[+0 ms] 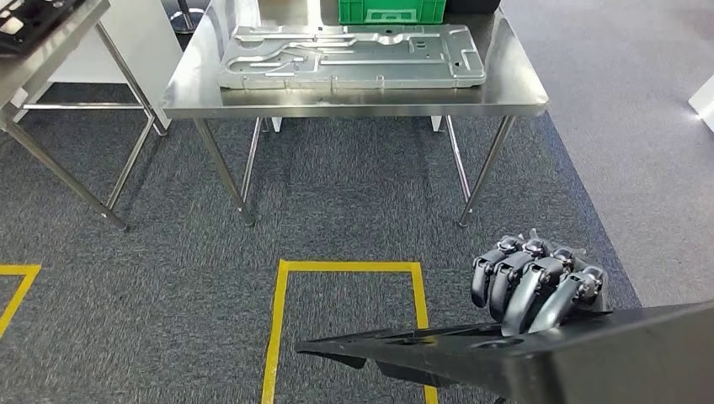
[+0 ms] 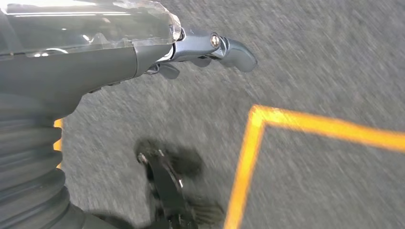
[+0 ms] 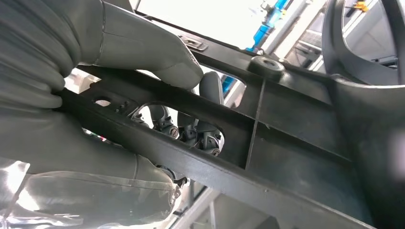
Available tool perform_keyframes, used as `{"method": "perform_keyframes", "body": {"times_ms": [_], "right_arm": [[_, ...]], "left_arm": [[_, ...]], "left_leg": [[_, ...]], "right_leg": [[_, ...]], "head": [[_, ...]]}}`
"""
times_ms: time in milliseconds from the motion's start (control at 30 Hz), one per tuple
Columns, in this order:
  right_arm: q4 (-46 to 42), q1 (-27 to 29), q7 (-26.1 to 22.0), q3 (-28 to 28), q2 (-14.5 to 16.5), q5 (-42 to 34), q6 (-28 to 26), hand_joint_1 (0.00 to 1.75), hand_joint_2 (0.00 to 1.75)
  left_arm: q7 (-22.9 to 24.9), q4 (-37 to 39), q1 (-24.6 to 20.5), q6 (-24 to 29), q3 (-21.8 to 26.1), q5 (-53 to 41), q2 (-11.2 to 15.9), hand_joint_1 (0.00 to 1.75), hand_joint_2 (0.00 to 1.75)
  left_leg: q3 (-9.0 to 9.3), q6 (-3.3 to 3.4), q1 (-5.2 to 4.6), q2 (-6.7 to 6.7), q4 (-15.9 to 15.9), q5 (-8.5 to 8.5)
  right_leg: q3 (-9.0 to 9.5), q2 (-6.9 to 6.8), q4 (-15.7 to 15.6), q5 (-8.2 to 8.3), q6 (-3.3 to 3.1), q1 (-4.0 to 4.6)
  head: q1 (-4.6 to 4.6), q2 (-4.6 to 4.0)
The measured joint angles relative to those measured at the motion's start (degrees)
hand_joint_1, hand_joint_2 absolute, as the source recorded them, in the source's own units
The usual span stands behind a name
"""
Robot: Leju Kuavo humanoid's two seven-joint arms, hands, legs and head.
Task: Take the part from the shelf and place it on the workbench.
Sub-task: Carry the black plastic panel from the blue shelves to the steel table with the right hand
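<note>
Grey carpet with yellow tape lines, right hand point(image 1: 536, 282) gripping flat black ribbed part point(image 1: 505, 349), left hand point(image 2: 143, 47) holding nothing.

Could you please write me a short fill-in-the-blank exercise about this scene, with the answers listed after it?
1. The black part is held by the robot's ____ hand.
2. The crate at the back of the steel workbench is ____ in colour.
3. The tape lines on the grey carpet are ____.
4. The large flat metal plate lies on the ____.

Answers: right; green; yellow; workbench
</note>
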Motion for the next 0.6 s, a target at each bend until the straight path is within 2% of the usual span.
{"method": "perform_keyframes", "body": {"times_ms": [67, 133, 167, 200, 233, 300, 367, 467, 500, 533, 600], "right_arm": [[0.0, 0.0, 0.0, 0.0, 0.0, 0.0, -0.3, 1.57, 1.75], [0.0, 0.0, 0.0, 0.0, 0.0, 0.0, -0.6, 1.57, 1.75], [0.0, 0.1, 0.0, 0.0, 0.0, 0.0, -0.6, 1.57, 1.75], [0.0, 0.1, 0.0, 0.0, 0.0, 0.1, -0.7, 1.57, 1.75], [0.0, 0.2, 0.0, 0.0, 0.0, 0.1, -0.7, 1.57, 1.75], [-0.3, 0.6, 0.0, 0.0, 0.0, 0.1, -0.7, 1.57, 1.75], [-0.5, 1.1, 0.0, 0.0, 0.0, -0.1, -0.6, 1.57, 1.75], [-1.1, 1.9, 0.0, -0.1, 0.2, -0.3, 0.3, 1.57, 1.75], [-1.4, 2.1, 0.0, -0.2, 0.4, -0.3, 0.6, 1.57, 1.75], [-1.6, 2.3, 0.0, -0.3, 0.5, -0.3, 0.9, 1.57, 1.75], [-1.9, 2.8, -0.1, -0.5, 0.7, -0.1, 1.2, 1.57, 1.75]], "left_arm": [[0.0, 0.0, -0.2, 0.0, 0.0, 0.0, 0.0, 0.0, 1.75], [0.0, 0.0, -0.1, -0.1, 0.0, 0.0, 0.0, 0.0, 1.75], [0.0, 0.0, 0.1, -0.1, 0.0, -0.1, 0.0, 0.0, 1.75], [0.0, 0.0, 0.2, -0.1, 0.0, -0.1, 0.0, 0.0, 1.75], [0.0, 0.0, 0.3, -0.1, 0.0, -0.1, 0.0, 0.0, 1.75], [-0.1, 0.0, 0.4, -0.1, 0.0, -0.1, 0.0, 0.0, 1.75], [-0.2, 0.0, 0.6, -0.1, 0.0, -0.2, 0.0, 0.0, 1.75], [-0.4, 0.0, 0.6, -0.1, 0.0, -0.2, 0.0, 0.0, 1.75], [-0.5, 0.0, 0.5, -0.1, 0.0, -0.2, 0.0, 0.0, 1.75], [-0.6, 0.0, 0.4, -0.1, 0.0, -0.3, 0.0, 0.0, 1.75], [-0.7, 0.0, 0.3, -0.1, 0.0, -0.3, 0.0, 0.0, 1.75]], "left_leg": [[-3.76, -0.24, 0.16, -0.03, 6.3, -1.64], [-8.71, -0.48, 0.2, -0.03, 11.9, -4.68], [-10.44, -0.58, 0.21, -0.03, 12.8, -5.67], [-11.4, -0.63, 0.22, -0.03, 12.0, -5.59], [-11.61, -0.58, 0.22, -0.03, 9.6, -4.07], [-10.89, -0.13, 0.08, -0.2, 3.1, 2.03], [-10.11, 0.58, -0.25, -0.42, -0.4, 5.41], [-8.53, 1.7, -0.27, -0.36, -1.4, 5.43], [-7.83, 2.02, -0.17, -0.25, -1.8, 5.31], [-7.09, 2.34, -0.1, -0.09, -2.1, 5.09], [-6.09, 2.69, -0.04, 0.32, -2.4, 4.36]], "right_leg": [[1.31, -0.01, -0.1, -0.9, -0.47, -0.04], [2.34, 0.13, -0.1, -1.96, -0.64, 0.0], [2.96, 0.27, -0.1, -2.52, -0.63, 0.0], [3.69, 0.4, -0.1, -3.11, -0.58, 0.0], [4.51, 0.5, -0.1, -3.72, -0.48, 0.01], [6.06, 0.62, -0.1, -4.95, -0.13, 0.07], [7.04, 0.95, -0.1, -6.0, 0.51, 0.16], [7.83, 1.19, 1.0, -6.14, 1.48, 0.21], [7.44, 1.02, 2.4, -6.02, 1.72, 0.19], [6.32, 0.82, 4.6, -6.35, 1.94, 0.15], [1.87, 0.47, 10.8, -8.41, 2.39, 0.03]], "head": [[-0.06, 0.0], [-0.1, 0.0], [-0.1, 0.0], [-0.1, 0.0], [-0.1, 0.0], [-0.06, 0.0], [-0.07, 0.0], [-0.06, 0.0], [0.02, 0.0], [0.09, 0.0], [0.25, 0.0]]}}
